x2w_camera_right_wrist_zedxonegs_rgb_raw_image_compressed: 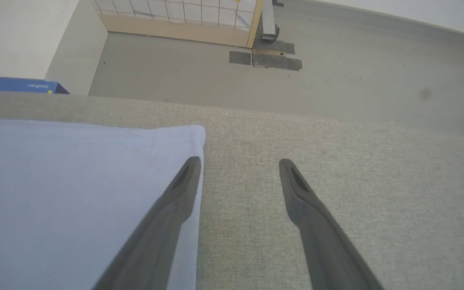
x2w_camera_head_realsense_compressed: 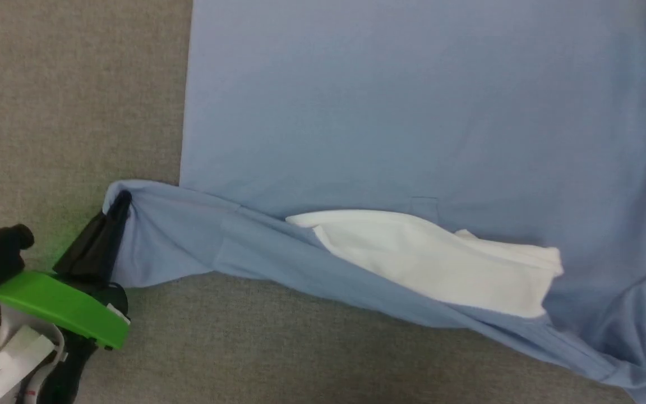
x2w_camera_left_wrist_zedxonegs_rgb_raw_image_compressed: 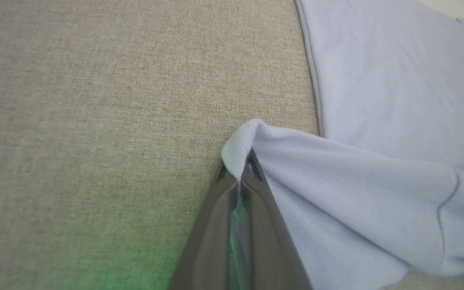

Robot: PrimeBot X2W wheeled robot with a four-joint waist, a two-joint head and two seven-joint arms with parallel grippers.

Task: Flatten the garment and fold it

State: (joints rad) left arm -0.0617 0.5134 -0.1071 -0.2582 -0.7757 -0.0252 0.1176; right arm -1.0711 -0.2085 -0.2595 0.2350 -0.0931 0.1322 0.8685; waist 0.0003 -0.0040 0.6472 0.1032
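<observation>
At the lower left of the head view my left gripper [x2w_camera_head_realsense_compressed: 123, 203] is clamped on the tip of the sleeve [x2w_camera_head_realsense_compressed: 188, 247] of the garment [x2w_camera_head_realsense_compressed: 413, 101]. The left wrist view shows both fingers pressed together with a peak of pale blue cloth pinched between them. The garment lies on the grey fabric surface [x2w_camera_head_realsense_compressed: 48, 112]. Its body is spread broad and smooth above, while the band nearest me, from the held sleeve rightward, is bunched and twisted, with the white collar piece [x2w_camera_head_realsense_compressed: 429, 258] crumpled in the middle of it. I judge this to be the flattening step, with this sleeve to be drawn out. To do it well I would pull outward to the left, low over the surface and gently, so the twist unwinds without dragging the smooth body askew, and let go only once the sleeve lies flat. Further right, the lower corner is rumpled too. My right gripper [x2w_camera_right_wrist_zedxonegs_rgb_raw_image_compressed: 238, 165] is spread apart and holds nothing, one finger over the garment's edge and the other over bare surface. It could pin that edge against my pull.
</observation>
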